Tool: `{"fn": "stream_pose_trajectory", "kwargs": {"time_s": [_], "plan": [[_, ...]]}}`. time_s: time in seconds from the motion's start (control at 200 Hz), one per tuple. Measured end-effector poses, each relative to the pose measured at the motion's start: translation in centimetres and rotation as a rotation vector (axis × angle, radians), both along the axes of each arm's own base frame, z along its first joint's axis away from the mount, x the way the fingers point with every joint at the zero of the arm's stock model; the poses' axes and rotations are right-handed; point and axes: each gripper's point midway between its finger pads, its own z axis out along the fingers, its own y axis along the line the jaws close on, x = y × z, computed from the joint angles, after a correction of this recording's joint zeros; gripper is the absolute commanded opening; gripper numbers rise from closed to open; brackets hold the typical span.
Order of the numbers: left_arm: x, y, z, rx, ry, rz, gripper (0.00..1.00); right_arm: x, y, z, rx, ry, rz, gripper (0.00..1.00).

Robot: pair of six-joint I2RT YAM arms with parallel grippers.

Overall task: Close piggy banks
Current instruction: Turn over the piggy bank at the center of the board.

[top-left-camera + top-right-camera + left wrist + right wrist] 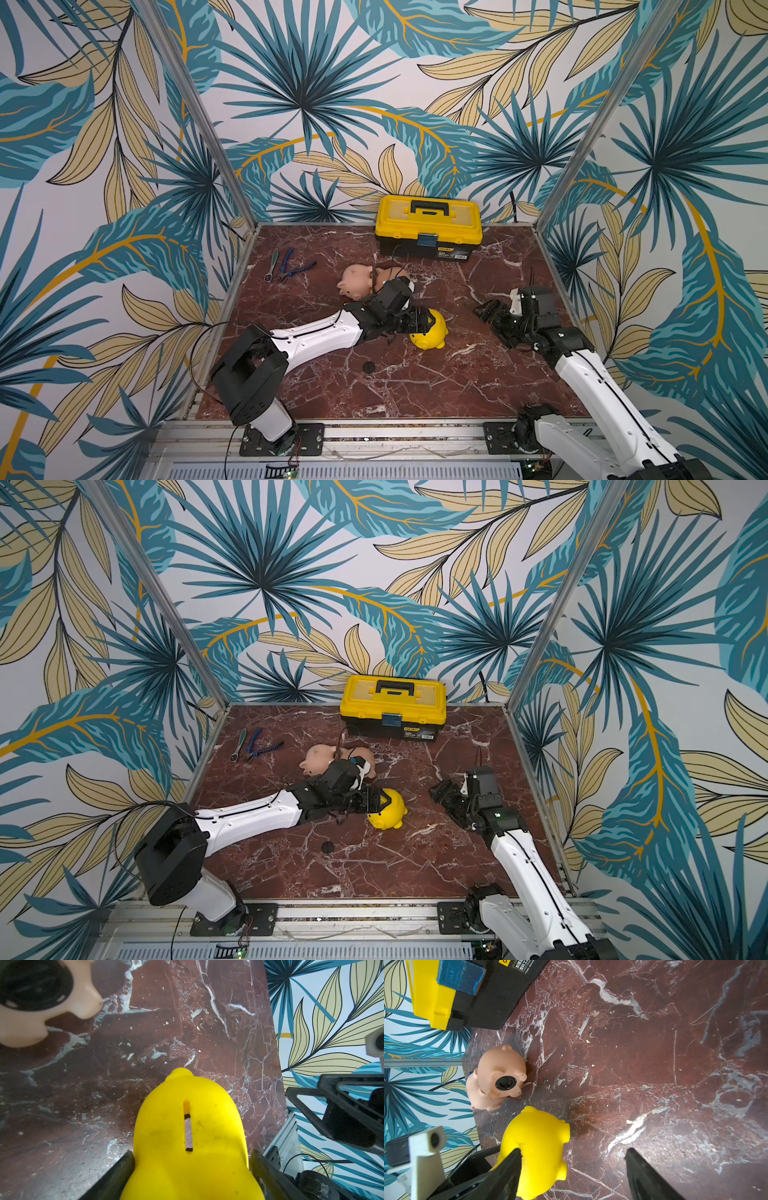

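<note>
The left gripper (192, 1156) is clamped on the yellow piggy bank (187, 1126) near the middle of the marble table (415, 386). The pig is tipped, with its coin slot toward the left wrist camera and its long axis in line with the fingers. I cannot tell for sure which end is the snout. The right gripper (573, 1150) stands wide and empty beside it. Two pink piggy banks (500, 1068) lie just behind.

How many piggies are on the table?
3. The yellow pig is in the left gripper; the pale pink pig and the peach pig lie together nearer the toolbox.
</note>
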Motion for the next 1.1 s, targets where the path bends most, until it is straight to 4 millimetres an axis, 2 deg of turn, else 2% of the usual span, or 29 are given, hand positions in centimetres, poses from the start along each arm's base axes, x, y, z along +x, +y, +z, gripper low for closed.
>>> {"fn": "stream_pose_trajectory", "kwargs": {"time_s": [0.08, 0.33, 0.441, 0.521, 0.671, 0.981, 1.097], "plan": [[-0.2, 1.1, -0.9, -0.033, 0.033, 0.000, 0.77, -0.1, 0.3, 0.1, -0.001, -0.004, 0.017, 0.78], [0.1, 3.6, -1.2, -0.125, 0.049, 0.018, 0.78, -0.6, 1.7, 0.1, -0.005, -0.009, 0.080, 0.76], [0.2, 4.4, -1.4, -0.145, 0.049, 0.025, 0.86, -0.8, 2.4, 0.1, -0.005, -0.010, 0.106, 0.76], [0.5, 4.7, -1.4, -0.152, 0.046, 0.032, 0.94, -1.0, 2.9, 0.0, -0.008, -0.007, 0.126, 0.76], [0.7, 5.2, -1.6, -0.152, 0.037, 0.039, 1.00, -1.1, 3.6, -0.2, -0.019, 0.001, 0.151, 0.76], [1.0, 5.5, -1.7, -0.151, 0.027, 0.046, 1.00, -1.0, 4.6, 0.0, -0.048, -0.006, 0.181, 0.76], [1.1, 6.0, -2.2, -0.144, 0.034, 0.059, 1.00, -1.0, 5.6, 0.3, -0.073, -0.014, 0.212, 0.74]]}}
